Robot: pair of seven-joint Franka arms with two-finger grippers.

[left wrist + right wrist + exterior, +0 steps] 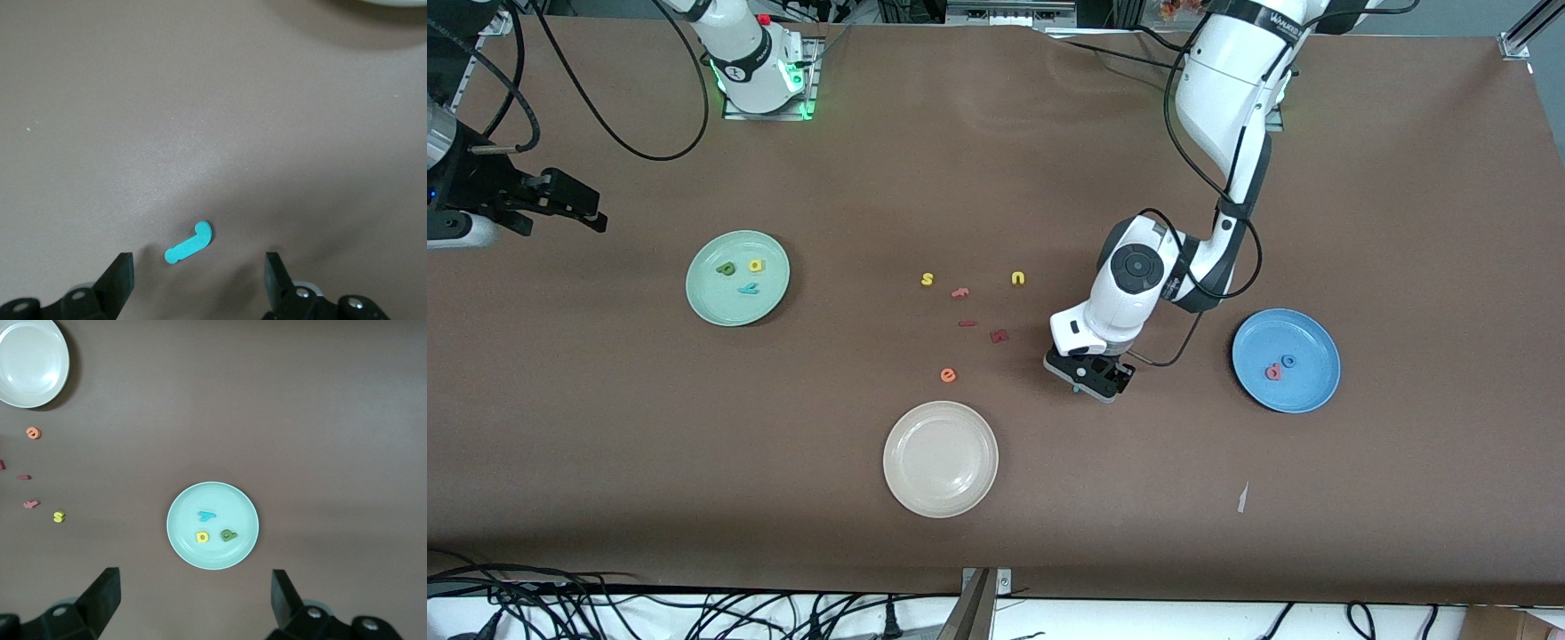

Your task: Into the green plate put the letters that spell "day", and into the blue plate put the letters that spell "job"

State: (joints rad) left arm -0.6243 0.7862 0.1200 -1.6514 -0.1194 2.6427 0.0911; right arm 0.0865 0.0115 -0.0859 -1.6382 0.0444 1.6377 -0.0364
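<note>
Two letters [1280, 367] in blue plate [1307, 391]; left gripper [199, 273] open over "j" [189, 243].

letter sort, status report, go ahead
Left gripper open, low over teal j on the table. Right gripper open, waiting above green plate holding d, a, y. Blue plate has o, b. Nothing blocking.

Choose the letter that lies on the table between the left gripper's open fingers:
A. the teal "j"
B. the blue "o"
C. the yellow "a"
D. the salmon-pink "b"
A: the left wrist view shows the teal "j" lying flat on the table between the fingers of the left gripper, untouched.
</note>
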